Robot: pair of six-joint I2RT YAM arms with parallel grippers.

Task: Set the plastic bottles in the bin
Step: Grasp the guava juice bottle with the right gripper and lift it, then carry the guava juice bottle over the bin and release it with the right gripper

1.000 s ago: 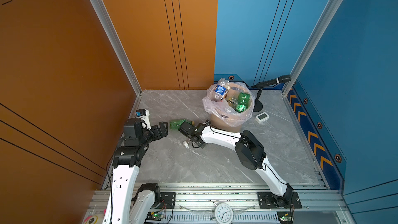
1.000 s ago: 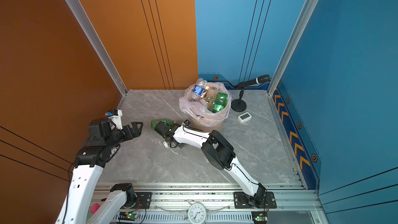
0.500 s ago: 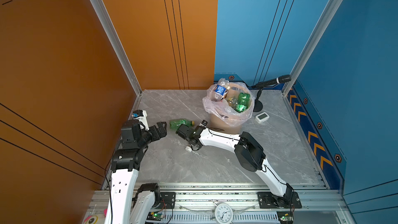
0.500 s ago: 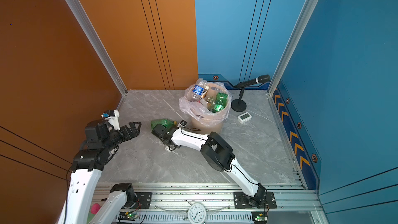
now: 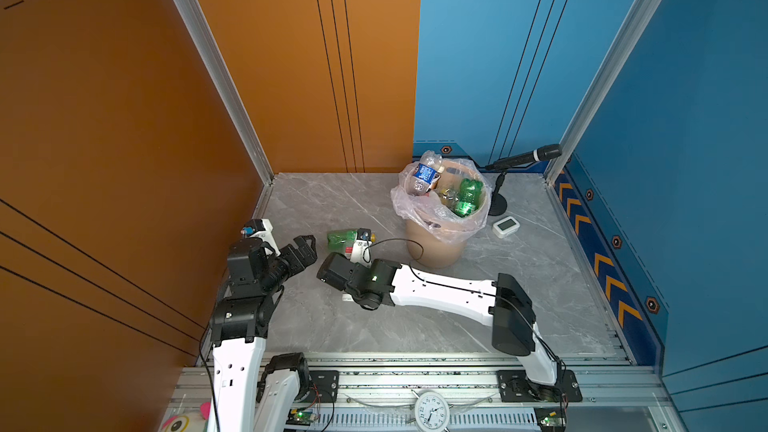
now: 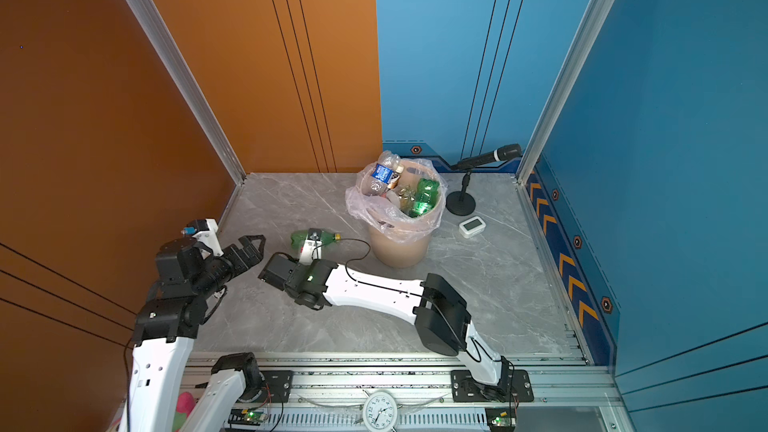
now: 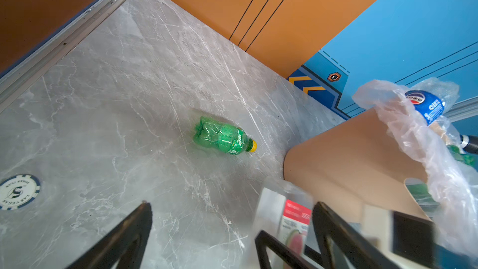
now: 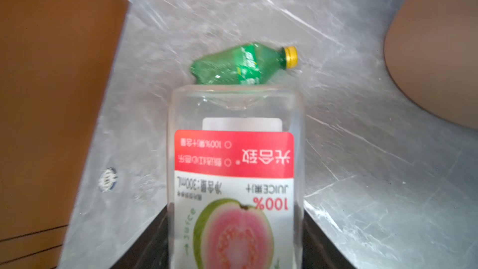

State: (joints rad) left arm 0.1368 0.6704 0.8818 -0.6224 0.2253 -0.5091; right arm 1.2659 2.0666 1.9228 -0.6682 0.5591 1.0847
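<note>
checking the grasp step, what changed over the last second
The right gripper has closed on the clear juice bottle and drawn back slightly toward the near edge. The left gripper shifted only slightly, open and empty. The green bottle, the bin and the binned bottles stayed put.

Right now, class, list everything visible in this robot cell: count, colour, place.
green bottle: one, green, yellow cap, lying on table near bin
juice bottle: one, clear, red label, in right tool
bin: one, beige, pinkish bag, table's back; several bottles inside
microphone: one, black, on stand beside bin
small display: one, white, beside stand
poker chip: one, white-blue, on table
clock: one, white, front rail
left tool: one, black, open, empty
right tool: one, black, shut on juice bottle
</note>
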